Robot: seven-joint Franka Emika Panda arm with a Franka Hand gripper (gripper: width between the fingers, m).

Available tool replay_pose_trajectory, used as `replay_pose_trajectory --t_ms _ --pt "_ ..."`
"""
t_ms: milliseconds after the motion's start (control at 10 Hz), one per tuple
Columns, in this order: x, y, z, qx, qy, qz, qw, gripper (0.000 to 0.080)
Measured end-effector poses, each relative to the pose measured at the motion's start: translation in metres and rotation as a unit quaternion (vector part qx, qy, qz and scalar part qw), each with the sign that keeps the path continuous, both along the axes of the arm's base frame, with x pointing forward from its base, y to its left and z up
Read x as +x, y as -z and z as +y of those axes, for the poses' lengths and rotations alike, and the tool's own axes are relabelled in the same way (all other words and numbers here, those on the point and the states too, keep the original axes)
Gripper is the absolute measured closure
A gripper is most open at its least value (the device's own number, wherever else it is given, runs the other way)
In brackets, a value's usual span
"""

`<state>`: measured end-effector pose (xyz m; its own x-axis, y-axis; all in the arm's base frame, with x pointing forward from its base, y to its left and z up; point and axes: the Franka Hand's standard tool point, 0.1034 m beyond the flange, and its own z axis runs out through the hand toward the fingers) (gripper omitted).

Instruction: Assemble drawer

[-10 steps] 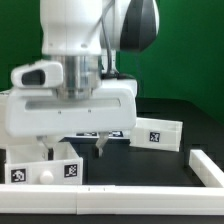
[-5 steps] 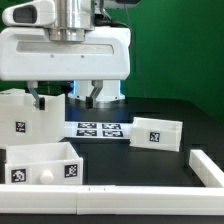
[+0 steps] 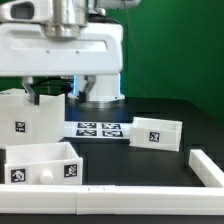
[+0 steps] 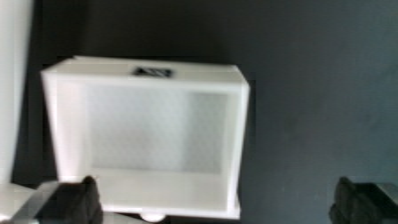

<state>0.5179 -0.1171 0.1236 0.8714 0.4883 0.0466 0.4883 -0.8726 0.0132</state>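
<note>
The drawer's large white box housing [image 3: 14,121] stands at the exterior view's left. One white knobbed tray [image 3: 44,163] with square tags lies in front of it. The second tray [image 3: 158,133] lies at the exterior view's right. My gripper [image 3: 60,97] hangs open and empty above the front-left tray, clear of all parts. In the wrist view the open tray [image 4: 150,130] shows from above, with a tag on its far wall and its knob [image 4: 157,214] on its near wall. My gripper [image 4: 221,205] has its dark fingertips [image 4: 71,200] spread wide. One is over the tray's corner, the other over bare table.
The marker board [image 3: 100,129] lies flat on the black table between the housing and the right tray. A long white bar [image 3: 110,194] runs along the front edge and turns up at the exterior view's right [image 3: 206,166]. The arm's base stands behind the marker board.
The gripper has risen and shifted toward the exterior view's left, from low over the front-left tray's right side to high above that tray. It stays open and empty. No part has moved.
</note>
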Motion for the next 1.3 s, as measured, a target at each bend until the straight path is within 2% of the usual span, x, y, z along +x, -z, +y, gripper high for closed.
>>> replay_pose_trajectory --t_ms 100,200,300,500,600,800,1000,1100,1300 --pt "-0.022 -0.008 -0.018 0.004 -0.06 -0.003 0.998 0.015" --pt "-0.041 -0.019 -0.027 0.007 -0.108 -0.01 0.994 0.015" --pt "-0.044 -0.024 -0.03 0.007 -0.11 -0.016 0.994 0.015" --pt "-0.044 -0.02 -0.029 0.009 -0.112 -0.012 0.994 0.015" --pt "-0.046 -0.015 -0.03 0.01 -0.158 -0.011 0.987 0.015" --pt "-0.054 0.01 -0.042 0.034 -0.294 -0.002 0.955 0.015" --pt "-0.075 0.033 -0.055 0.056 -0.349 0.016 0.935 0.015" --pt "-0.078 0.032 -0.06 0.067 -0.315 0.009 0.947 0.015" --pt "-0.081 0.033 -0.067 0.071 -0.32 0.002 0.945 0.015"
